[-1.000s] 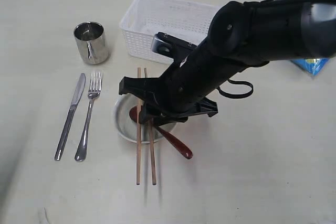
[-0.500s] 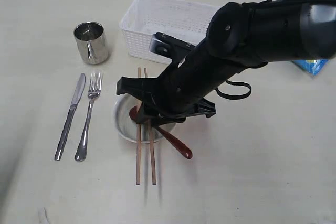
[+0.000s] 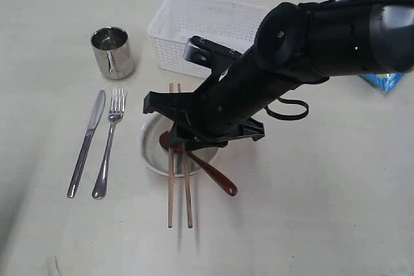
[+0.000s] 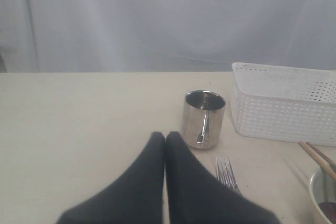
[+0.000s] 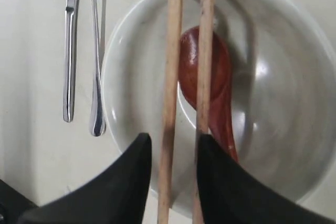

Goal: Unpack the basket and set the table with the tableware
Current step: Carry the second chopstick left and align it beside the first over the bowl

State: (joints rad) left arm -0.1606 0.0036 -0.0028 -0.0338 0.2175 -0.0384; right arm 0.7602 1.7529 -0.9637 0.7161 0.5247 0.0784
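Note:
The white basket (image 3: 200,24) stands at the back of the table (image 3: 310,211). In front of it the cream bowl (image 3: 150,153) holds the reddish wooden spoon (image 3: 217,178), and both chopsticks (image 3: 171,192) lie across the bowl's rim. My right gripper (image 5: 173,139) hovers open just over the bowl. One chopstick (image 5: 172,66) runs between its fingers and the other lies along one finger. The steel cup (image 3: 112,52), knife (image 3: 86,141) and fork (image 3: 110,140) lie to the left. My left gripper (image 4: 165,136) is shut on nothing, well above the table near the cup (image 4: 203,118).
A blue chips bag (image 3: 383,81) peeks out behind the right arm at the right edge. The right arm reaches across the middle, covering part of the basket and bowl. The left arm does not show in the exterior view.
The right arm has crept slightly up and left over the bowl. The chopsticks, spoon and other tableware have not moved.

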